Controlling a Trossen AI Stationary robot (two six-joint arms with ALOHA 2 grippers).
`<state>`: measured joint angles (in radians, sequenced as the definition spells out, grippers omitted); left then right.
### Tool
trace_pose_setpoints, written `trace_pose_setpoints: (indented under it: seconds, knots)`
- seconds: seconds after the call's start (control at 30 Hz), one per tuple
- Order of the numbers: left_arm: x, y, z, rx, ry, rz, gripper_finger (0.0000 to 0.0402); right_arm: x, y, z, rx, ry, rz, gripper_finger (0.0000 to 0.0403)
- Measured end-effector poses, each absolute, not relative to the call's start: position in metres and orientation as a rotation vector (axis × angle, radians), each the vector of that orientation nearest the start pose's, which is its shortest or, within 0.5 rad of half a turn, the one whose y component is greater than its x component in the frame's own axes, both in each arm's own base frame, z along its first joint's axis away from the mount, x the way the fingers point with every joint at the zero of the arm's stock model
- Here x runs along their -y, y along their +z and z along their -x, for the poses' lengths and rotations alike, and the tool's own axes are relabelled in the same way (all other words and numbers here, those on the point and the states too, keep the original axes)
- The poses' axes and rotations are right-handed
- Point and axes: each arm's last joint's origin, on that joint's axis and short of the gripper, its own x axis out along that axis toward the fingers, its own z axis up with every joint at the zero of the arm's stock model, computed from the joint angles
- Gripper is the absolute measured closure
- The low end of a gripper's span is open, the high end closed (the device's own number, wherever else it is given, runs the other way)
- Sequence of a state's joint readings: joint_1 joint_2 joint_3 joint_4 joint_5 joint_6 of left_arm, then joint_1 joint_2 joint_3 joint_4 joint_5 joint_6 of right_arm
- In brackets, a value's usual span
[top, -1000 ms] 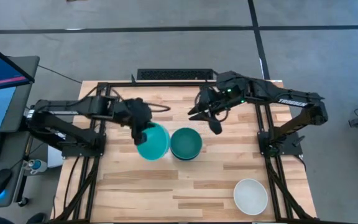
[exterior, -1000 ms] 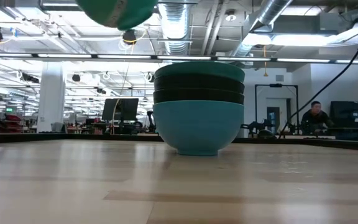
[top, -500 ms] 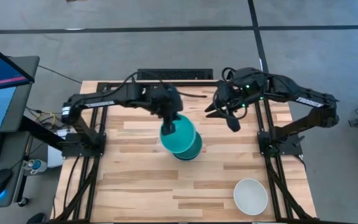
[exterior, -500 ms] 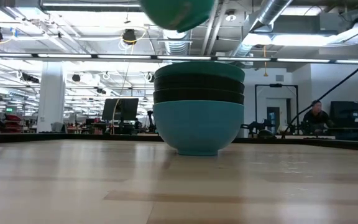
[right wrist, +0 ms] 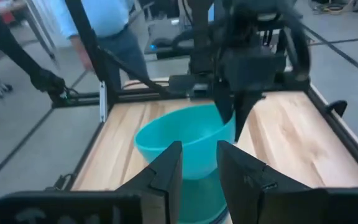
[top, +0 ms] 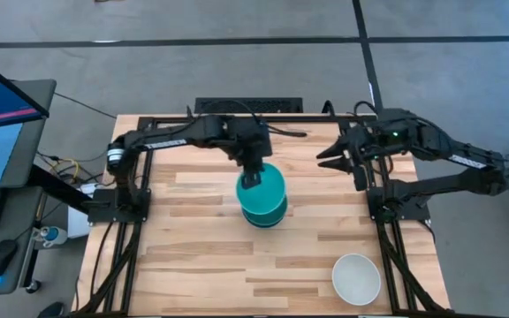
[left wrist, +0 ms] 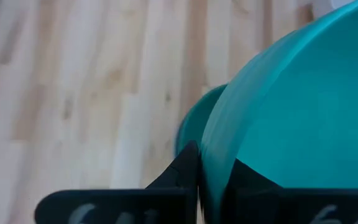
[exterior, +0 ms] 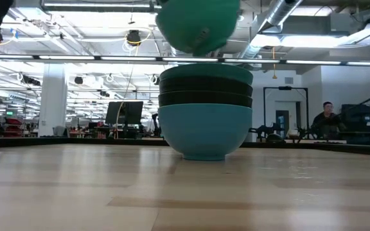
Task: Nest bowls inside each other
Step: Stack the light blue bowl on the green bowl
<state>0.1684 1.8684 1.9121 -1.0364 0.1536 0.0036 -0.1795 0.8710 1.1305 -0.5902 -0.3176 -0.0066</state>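
Carried over the stack, turquoise bowl stays pinched in left pincer above wooden table.

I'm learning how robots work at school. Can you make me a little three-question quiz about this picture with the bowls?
1. True or false: the turquoise bowl held by the left end effector already sits fully inside the stack.
2. Where is the white bowl? A) on top of the stack B) alone on the table near the right front corner C) in the right end effector
3. Fill in: the right end effector holds ____.

Key: 1 false, it hangs tilted just above the stack. 2 B. 3 nothing, and it hovers off to the side of the stack.
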Motion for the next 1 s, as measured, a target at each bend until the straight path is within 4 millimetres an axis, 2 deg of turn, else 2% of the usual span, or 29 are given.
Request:
trace_pose_setpoints:
  seconds: [0.1,0.23,0.57,0.73,1.0]
  knots:
    - [-0.062,0.329,-0.399,-1.011,-0.035,0.193,0.0401,0.018,0.385,-0.150,-0.290,0.131,-0.101,0.0280]
    - [-0.063,0.317,-0.407,-1.035,-0.032,0.210,0.0402,0.016,0.372,-0.143,-0.287,0.131,-0.123,0.0280]
    - [-0.063,0.315,-0.408,-1.034,-0.029,0.223,0.0401,0.016,0.340,-0.147,-0.361,0.137,-0.141,0.0280]
    - [-0.059,0.291,-0.409,-1.147,-0.044,0.245,0.0401,0.017,0.333,-0.151,-0.330,0.135,-0.151,0.0280]
    - [-0.059,0.265,-0.421,-1.184,-0.086,0.258,0.0401,0.016,0.335,-0.149,-0.312,0.138,-0.156,0.0280]
